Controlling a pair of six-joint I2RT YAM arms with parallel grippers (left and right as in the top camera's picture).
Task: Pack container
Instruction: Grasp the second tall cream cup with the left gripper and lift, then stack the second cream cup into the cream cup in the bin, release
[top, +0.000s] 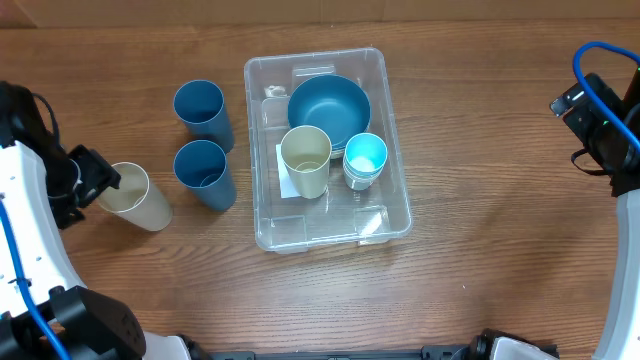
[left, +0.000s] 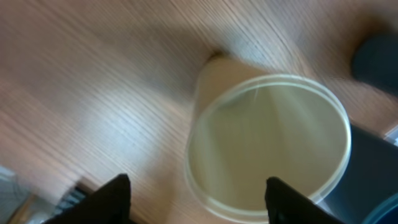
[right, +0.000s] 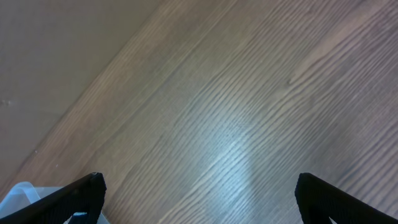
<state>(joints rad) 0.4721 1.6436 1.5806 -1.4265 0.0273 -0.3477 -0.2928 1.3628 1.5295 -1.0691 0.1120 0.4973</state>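
Both left hand (left: 198, 198) fingers (left: 111, 200), cropped, perhaps touch the blurred cup (left: 267, 143).

No writing can be read anywhere; the white label (top: 284, 172) in the container (top: 305, 228) looks too small to read.

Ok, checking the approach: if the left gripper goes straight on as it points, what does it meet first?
Most likely the cream cup, right ahead of the open left gripper, though how near is unclear.
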